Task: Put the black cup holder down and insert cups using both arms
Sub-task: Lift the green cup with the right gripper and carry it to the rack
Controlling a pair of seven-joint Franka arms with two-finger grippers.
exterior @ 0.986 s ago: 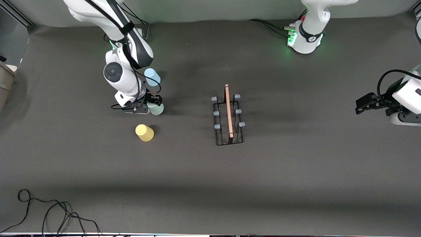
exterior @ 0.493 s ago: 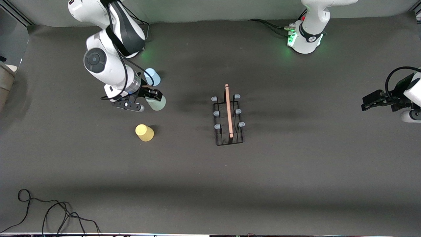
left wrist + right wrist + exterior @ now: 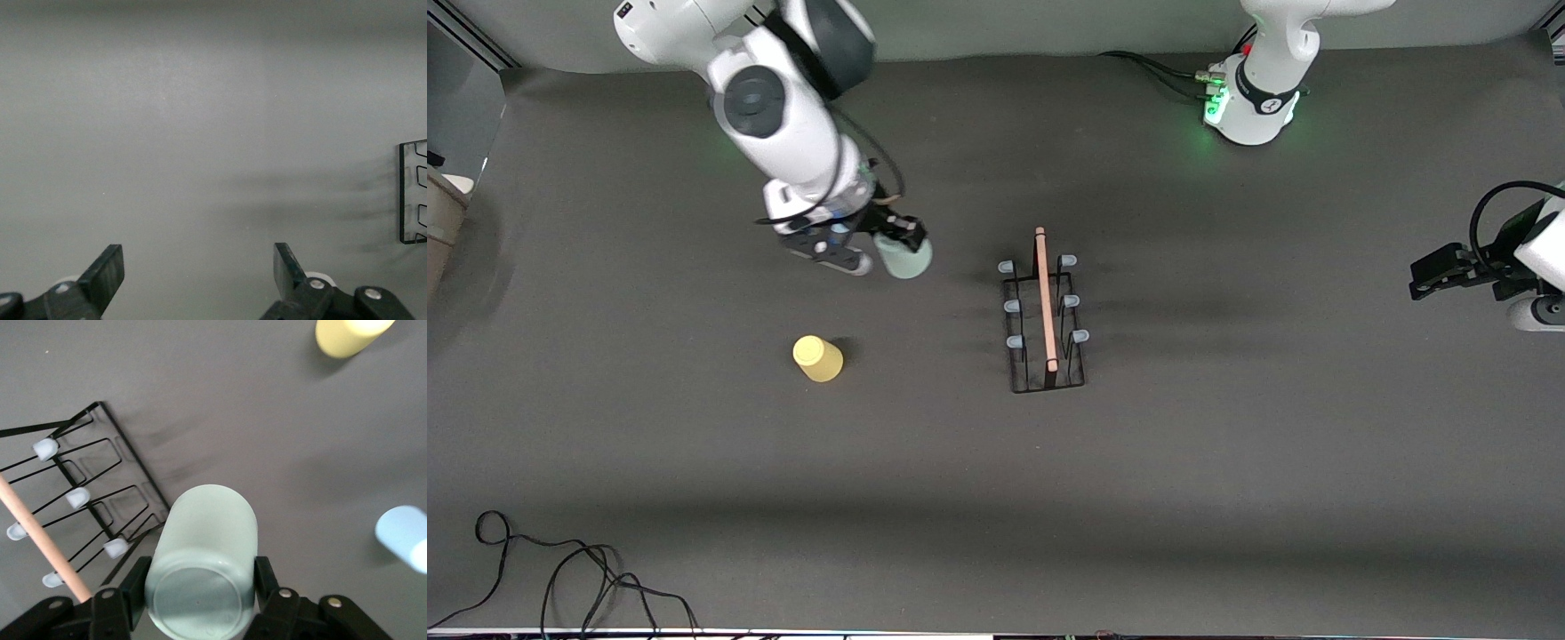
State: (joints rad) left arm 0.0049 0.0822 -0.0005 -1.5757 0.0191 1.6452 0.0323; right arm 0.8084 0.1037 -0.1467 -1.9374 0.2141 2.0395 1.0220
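Right gripper [image 3: 895, 233]: clamped on the pale grey-green cup [image 3: 904, 259], up in the air over bare table [image 3: 1227, 498] between the rack and the right arm's end. In the right wrist view the black fingers [image 3: 133, 587] press on both sides of the cup [image 3: 203, 553], with the cup's flat end toward the camera.

Pale grey-green cup: held off the table, tilted, sticking out of the right gripper toward the rack.

Black cup holder [image 3: 1044, 311]: stands upright on the table toward the left arm's end from the right gripper, apart from it. Its wooden rod handle [image 3: 1044, 298] runs along the top, with three pale-tipped pegs [image 3: 1006, 266] on each side, all bare. In the right wrist view the holder [image 3: 100, 500] lies to the left of the held cup.

Yellow cup [image 3: 816, 358]: on the table, well apart from the right gripper and nearer the front camera than it.

Light blue cup [image 3: 403, 537]: seen only in the right wrist view, on the table below the right gripper, away from the rack.

Left gripper [image 3: 1424, 276]: fingers spread wide with nothing between them, waiting above the left arm's end of the table, well apart from the rack. In the left wrist view its fingertips [image 3: 107, 270] frame bare table, with a corner of the rack [image 3: 413, 193] at the edge.

Loose cable [image 3: 551, 578]: at the table's corner nearest the front camera, at the right arm's end.
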